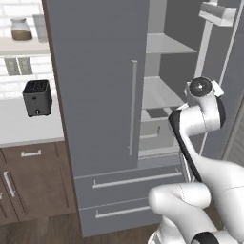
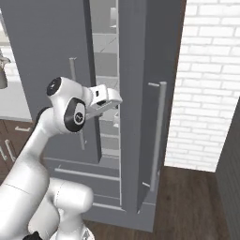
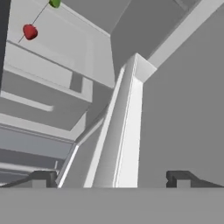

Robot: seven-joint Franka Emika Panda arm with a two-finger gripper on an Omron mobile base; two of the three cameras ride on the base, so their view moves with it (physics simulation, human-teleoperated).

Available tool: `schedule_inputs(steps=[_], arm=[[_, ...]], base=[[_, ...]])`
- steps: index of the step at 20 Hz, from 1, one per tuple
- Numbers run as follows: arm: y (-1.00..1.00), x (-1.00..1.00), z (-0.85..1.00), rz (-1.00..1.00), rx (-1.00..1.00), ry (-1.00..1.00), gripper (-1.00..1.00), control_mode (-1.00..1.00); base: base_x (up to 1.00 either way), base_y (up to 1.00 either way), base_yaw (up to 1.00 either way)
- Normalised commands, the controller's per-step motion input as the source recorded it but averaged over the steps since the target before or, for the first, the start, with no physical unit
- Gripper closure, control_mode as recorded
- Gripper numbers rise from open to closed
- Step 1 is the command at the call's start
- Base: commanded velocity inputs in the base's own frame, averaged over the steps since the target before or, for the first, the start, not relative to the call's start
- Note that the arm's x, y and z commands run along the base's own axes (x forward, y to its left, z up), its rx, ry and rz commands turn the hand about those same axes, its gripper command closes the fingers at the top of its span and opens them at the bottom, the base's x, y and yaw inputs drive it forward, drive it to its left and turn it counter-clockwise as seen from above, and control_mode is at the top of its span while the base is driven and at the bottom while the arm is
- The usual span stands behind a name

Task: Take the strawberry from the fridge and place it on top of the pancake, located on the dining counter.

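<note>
Jaws (image 3: 111,179) are standing spread wide and pinching nothing, their two dark tips rising at the bottom of the hand view on either side of the edge of the swung-open right door (image 3: 127,131) of the fridge (image 1: 100,95). In the right base view the hand is reaching into the gap between the two doors, at about the middle height of the compartment.

Inside, the strawberry (image 3: 29,31) is lying on a light grey shelf (image 3: 61,39), well apart from the tips and off toward the upper left of the hand view. A small green item (image 3: 54,3) is sitting near it on the same shelf, partly cut off by the frame edge.

As a judgement, the berry is going to handle as something very light, soft and easy to bruise, and being roundish it is likely to roll or squirt out if nipped off-centre. It is looking far smaller than the spread of the tips, so taking it across its widest middle with a gentle closing seems the safest hold.

As for containers, the fridge is standing with its left door (image 1: 95,71) closed and its two bottom drawers (image 1: 128,178) shut; the other shelves in view are looking bare. On the kitchen desk (image 1: 28,124) beside it a dark toaster (image 1: 36,97) is standing, and a jar (image 1: 21,29) with brown contents is sitting on a wall shelf above.
</note>
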Motion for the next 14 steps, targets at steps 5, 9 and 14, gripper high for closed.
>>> schedule_inputs(steps=[5,9,14], arm=[[-0.89,-0.05,0.00,0.00,0.00,0.00,-1.00,-1.00],[-0.79,0.00,0.00,0.05,0.00,0.00,-1.00,-1.00],[-0.60,0.00,0.00,0.06,0.00,0.00,-1.00,-1.00]], base=[[0.00,0.00,0.00],[0.00,0.00,0.00],[0.00,0.00,0.00]])
